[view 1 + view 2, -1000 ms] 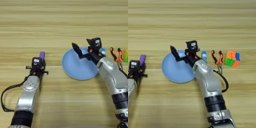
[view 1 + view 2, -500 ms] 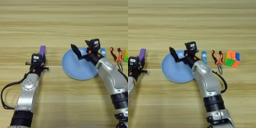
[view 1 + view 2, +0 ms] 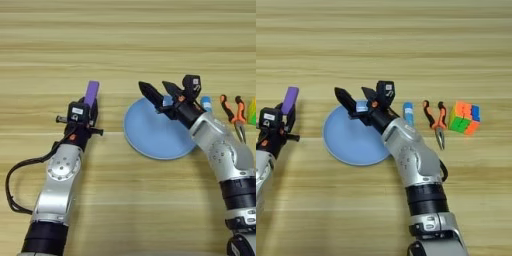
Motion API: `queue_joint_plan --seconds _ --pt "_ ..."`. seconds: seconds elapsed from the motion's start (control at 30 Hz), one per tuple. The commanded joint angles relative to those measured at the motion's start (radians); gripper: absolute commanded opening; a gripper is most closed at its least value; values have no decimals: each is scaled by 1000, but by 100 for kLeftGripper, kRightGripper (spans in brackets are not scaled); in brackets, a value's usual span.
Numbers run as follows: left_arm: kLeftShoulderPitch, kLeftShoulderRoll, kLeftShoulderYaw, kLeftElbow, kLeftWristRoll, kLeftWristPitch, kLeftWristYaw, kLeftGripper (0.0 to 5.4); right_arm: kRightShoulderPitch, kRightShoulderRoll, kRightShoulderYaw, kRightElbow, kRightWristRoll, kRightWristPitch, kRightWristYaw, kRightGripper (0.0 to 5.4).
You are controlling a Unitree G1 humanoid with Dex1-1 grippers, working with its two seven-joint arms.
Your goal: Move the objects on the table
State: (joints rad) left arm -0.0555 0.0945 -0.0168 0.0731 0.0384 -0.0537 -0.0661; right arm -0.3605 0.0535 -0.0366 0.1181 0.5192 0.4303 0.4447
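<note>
The right gripper [image 3: 159,92] has its two black fingers spread wide with nothing between them. They hang over the far rim of the blue plate [image 3: 155,135], tips pointing away from the robot and a little left. They do not touch the rim but hover above it.

The left gripper [image 3: 91,107] has its fingers narrow around the lower end of the purple block [image 3: 91,93], which sticks out beyond them toward the far side of the table [image 3: 125,40]. The hold looks firm, though the contact itself is hidden behind the gripper's body.

Outward from the plate, to the right, lie a small white and blue tube [image 3: 408,112], a pair of orange-handled pliers [image 3: 435,120] and the puzzle cube [image 3: 464,118], in a row and apart from one another. The cube sits well clear of both arms.

The step in hand looks like the left arm carrying the block while the right arm readies itself at the plate. To do it well, the left arm should keep its squeeze even and its wrist level, so the long block does not pivot in the fingers. The right gripper should grip the block before the left fingers part.
</note>
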Motion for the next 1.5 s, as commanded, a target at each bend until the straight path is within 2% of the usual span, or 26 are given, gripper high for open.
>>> queue_joint_plan --seconds 0.03,0.43,0.57,1.07,1.5 --pt "2 6 -16 -19 15 -9 -9 137 -42 12 -6 31 24 27 10 540" --pt "5 5 -76 -48 26 -19 -46 137 -105 46 -30 100 119 135 47 540" --pt "5 1 -92 -58 36 -20 -48 137 -120 57 -23 130 100 115 45 540" --pt "24 4 -165 -96 57 -38 -78 137 -207 95 -62 262 107 78 60 540" --pt "29 8 -172 -98 54 -36 -86 137 -243 120 -79 299 120 79 70 540"
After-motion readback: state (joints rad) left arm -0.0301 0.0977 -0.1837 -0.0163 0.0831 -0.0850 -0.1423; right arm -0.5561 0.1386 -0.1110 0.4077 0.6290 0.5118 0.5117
